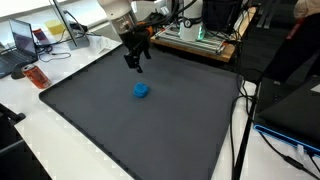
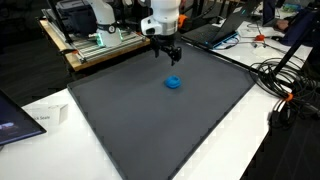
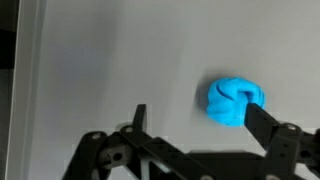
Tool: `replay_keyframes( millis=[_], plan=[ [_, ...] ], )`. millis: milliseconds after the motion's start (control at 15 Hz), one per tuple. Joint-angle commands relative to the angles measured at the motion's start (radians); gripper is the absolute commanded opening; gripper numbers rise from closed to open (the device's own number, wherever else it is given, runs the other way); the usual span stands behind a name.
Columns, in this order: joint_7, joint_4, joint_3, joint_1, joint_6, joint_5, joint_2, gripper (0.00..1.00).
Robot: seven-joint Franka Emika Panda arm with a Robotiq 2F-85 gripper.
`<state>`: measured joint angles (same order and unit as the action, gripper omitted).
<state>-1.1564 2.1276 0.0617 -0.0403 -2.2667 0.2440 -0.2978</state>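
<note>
A crumpled blue cloth [image 1: 141,90] [image 2: 174,83] lies on the dark grey mat [image 1: 120,130] [image 2: 150,120]. My gripper [image 1: 137,62] [image 2: 169,54] hangs above the mat, a short way behind the cloth, with its black fingers spread and nothing between them. In the wrist view the blue cloth [image 3: 236,101] sits just ahead of the right fingertip [image 3: 262,122], while the left fingertip [image 3: 139,116] stands over bare mat. The gripper [image 3: 198,118] is open and touches nothing.
An orange drink can [image 1: 37,76] and a laptop [image 1: 22,42] sit on the white table beside the mat. An equipment rack [image 1: 200,38] [image 2: 100,38] stands behind the arm. Cables [image 2: 290,85] trail along one side. A dark laptop [image 1: 295,110] lies near the mat's edge.
</note>
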Motion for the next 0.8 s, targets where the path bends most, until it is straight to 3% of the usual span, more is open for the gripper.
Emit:
replay_keyframes(
  millis=[0,267,467,533,733],
  plan=[
    [0.053,0.253,-0.007,0.015,-0.180,0.047,0.171,1.00],
    [0.143,0.432,-0.021,0.022,-0.413,0.087,0.268,1.00],
    [0.296,0.514,-0.049,0.024,-0.586,0.231,0.316,1.00],
    [0.188,0.440,-0.029,0.018,-0.508,0.134,0.246,1.00],
    [0.259,0.487,-0.042,0.018,-0.568,0.193,0.282,1.00]
  ],
)
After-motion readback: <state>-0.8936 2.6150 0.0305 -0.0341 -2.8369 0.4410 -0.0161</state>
